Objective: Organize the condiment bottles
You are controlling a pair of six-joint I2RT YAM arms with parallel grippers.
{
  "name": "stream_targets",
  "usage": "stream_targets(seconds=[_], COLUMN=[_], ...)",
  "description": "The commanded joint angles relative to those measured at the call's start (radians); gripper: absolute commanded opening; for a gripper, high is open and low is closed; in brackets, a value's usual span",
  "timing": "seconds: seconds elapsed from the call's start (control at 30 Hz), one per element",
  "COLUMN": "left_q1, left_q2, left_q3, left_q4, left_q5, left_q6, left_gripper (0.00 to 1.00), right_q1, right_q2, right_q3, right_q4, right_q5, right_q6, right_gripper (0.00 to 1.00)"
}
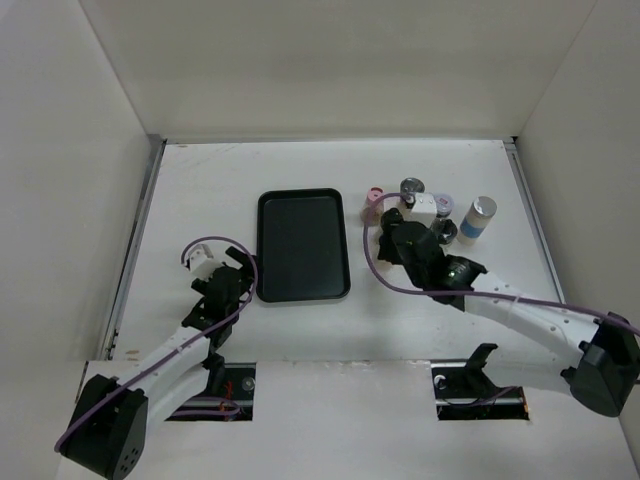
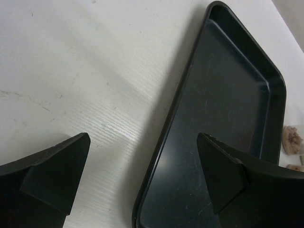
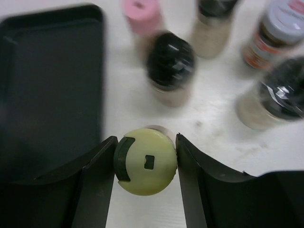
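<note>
Item: yellow-capped bottle (image 3: 145,164), small, judged light and rigid. Its smooth round cap is likely slippery, so it is best taken across the cap or the neck below. Right gripper (image 3: 145,138) is clamped on that cap, both fingers touching its sides, just right of the black tray (image 3: 52,85). Whether it rests on the table cannot be told. Other condiment bottles stand apart beyond it: pink-capped bottle (image 3: 140,12), black-capped bottle (image 3: 170,59), silver-capped bottle (image 3: 280,23). Tray holds nothing. Left gripper (image 2: 142,175) is spread wide and empty, with the tray's long edge between its fingers.
</note>
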Motion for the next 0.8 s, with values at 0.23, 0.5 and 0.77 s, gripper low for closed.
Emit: stream_targets(seconds=[0.23,0.5,0.77], left_q1=[0.026,0.020,0.007], left_q2=[-0.003,-0.009,-0.001], left_q3=[-0.013,-0.016,-0.011], left_q4=[0.052,0.061,0.065], left_q5=[0.010,0.016,0.011], left_q6=[-0.019,-0.015,-0.012], left_gripper=[1.00,1.00,1.00], right_q1=[0.068,0.073,0.073], right_q2=[0.598,1.045,1.194], right_q3=[0.601,1.152,1.272], right_q4=[0.265,0.164,0.150], right_q5=[-0.195,-0.242,-0.244], right_q6=[-0.176,-0.252,-0.229], right_gripper=[0.36,0.37,0.39])
